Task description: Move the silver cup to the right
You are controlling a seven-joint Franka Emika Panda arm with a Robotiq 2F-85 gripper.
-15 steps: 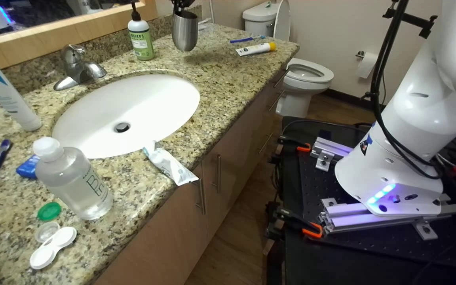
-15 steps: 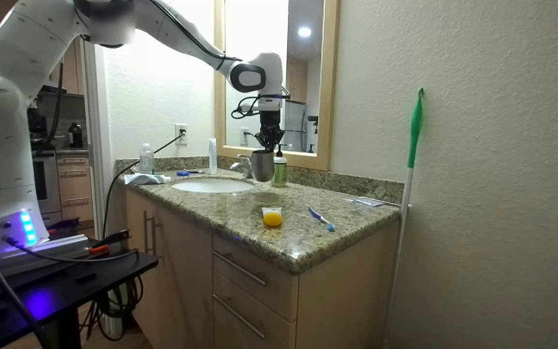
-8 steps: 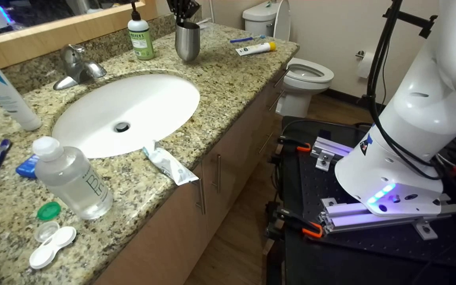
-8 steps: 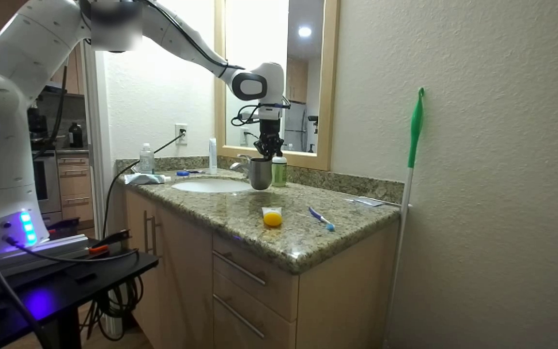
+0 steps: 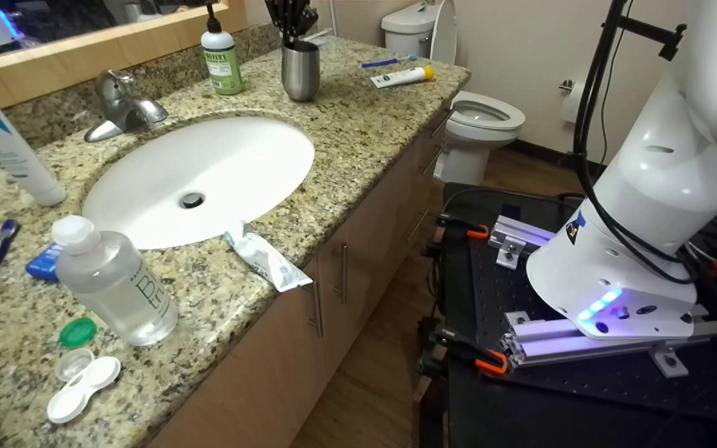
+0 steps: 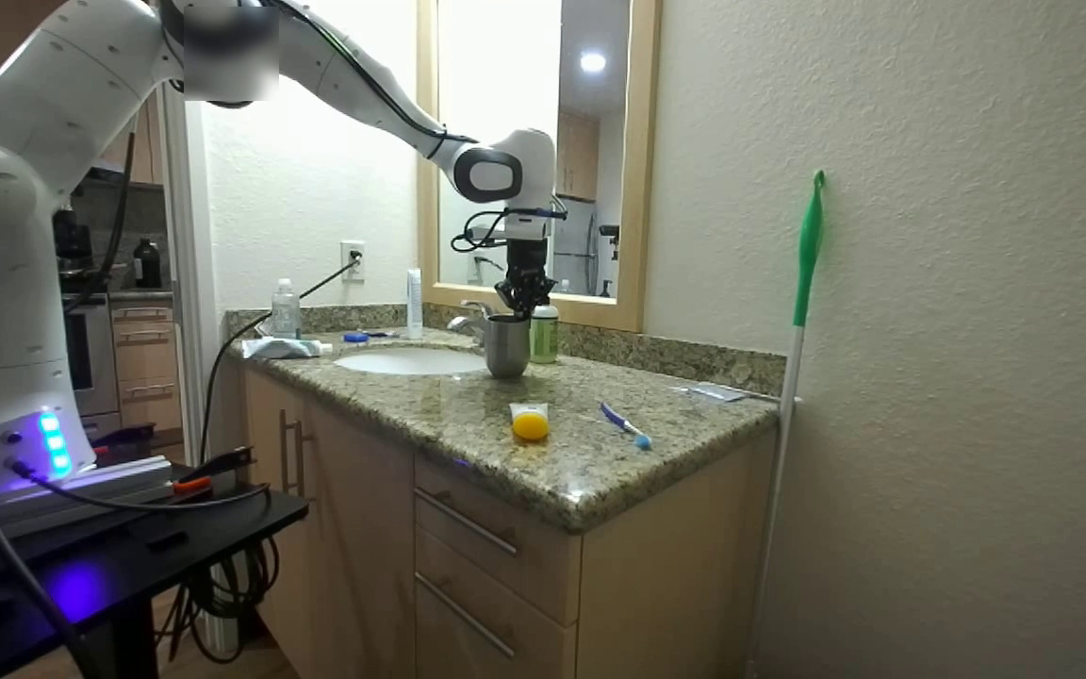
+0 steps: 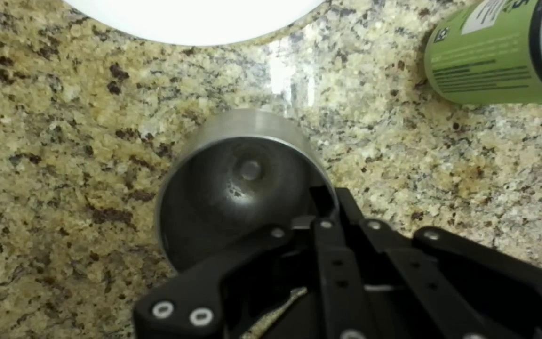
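The silver cup (image 5: 301,74) is a brushed-metal tumbler. It is upright beyond the sink, with its base at the granite counter and seemingly touching it. In an exterior view the cup (image 6: 507,347) is in front of the green soap bottle. My gripper (image 5: 290,42) is above the cup's rim and points down; it also shows in an exterior view (image 6: 523,309). In the wrist view my gripper (image 7: 332,205) pinches the wall of the cup (image 7: 247,123), one finger inside and one outside. The cup's inside is empty. Its lower part is hidden in the wrist view.
The green soap bottle (image 5: 224,70) stands near the cup, towards the mirror. The sink (image 5: 234,168) and chrome faucet (image 5: 123,106) are beside it. A yellow-capped tube (image 6: 530,424) and a blue toothbrush (image 6: 625,426) lie towards the counter's end.
The gripper and the held cup have come down from above the counter to its surface. In an exterior view they also shifted slightly right. The other objects have not moved.
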